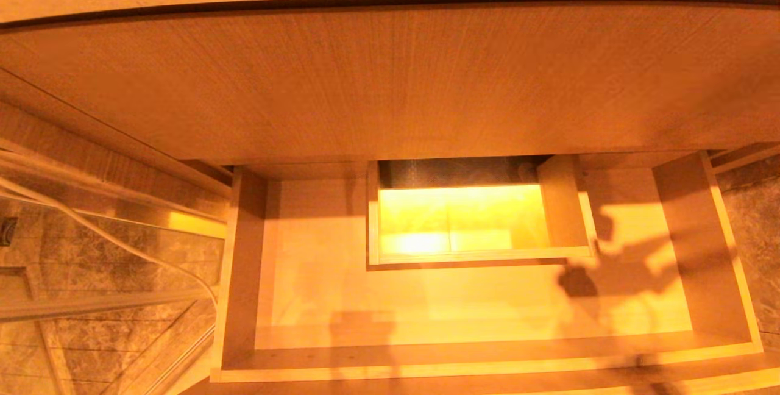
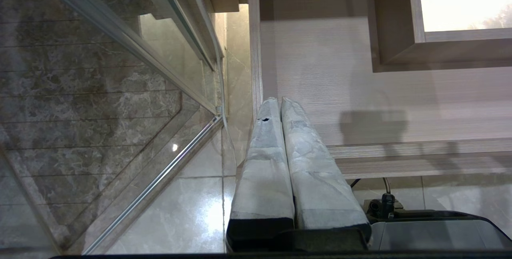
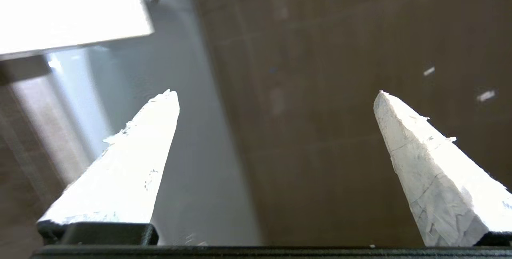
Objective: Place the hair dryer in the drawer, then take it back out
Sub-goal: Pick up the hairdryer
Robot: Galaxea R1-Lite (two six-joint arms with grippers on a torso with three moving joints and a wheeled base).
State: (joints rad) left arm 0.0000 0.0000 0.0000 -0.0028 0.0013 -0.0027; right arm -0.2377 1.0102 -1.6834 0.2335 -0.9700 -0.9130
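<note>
Two grippers on the rig, neither visible from the head view, only shadows on the drawer floor. Drawer [image 1: 304, 297] is pulled fully out, pale interior bare, boxed cut-out [image 1: 475, 218] at mid-back. Hair dryer shows in no view, so its location cannot be told; it is not in the visible part of the drawer.

Right gripper [image 3: 276, 95] is spread wide, nothing between the fingers [image 3: 132, 163], nothing held. Its camera looks at a dark tiled surface and a bright white panel edge, not the drawer, so the arm seems turned away from the work area, wrist angled off toward a wall or floor.

Left gripper [image 2: 280, 103] is closed with the taped fingers [image 2: 308, 163] pressed together, empty, parked low beside the drawer's left front corner over the floor tiles, next to the glass partition [image 2: 120, 43].

Step in hand, judged: the right arm is between moves, probably heading to find the dryer. To do it well: bring the wrist around until the dryer is centred between the open fingers, approach across the barrel or handle rather than the bound cord, close firmly on the rigid body, and keep clear of the drawer walls and the cut-out box when lowering or lifting. Risk: snagging the cord on the drawer rim.
</note>
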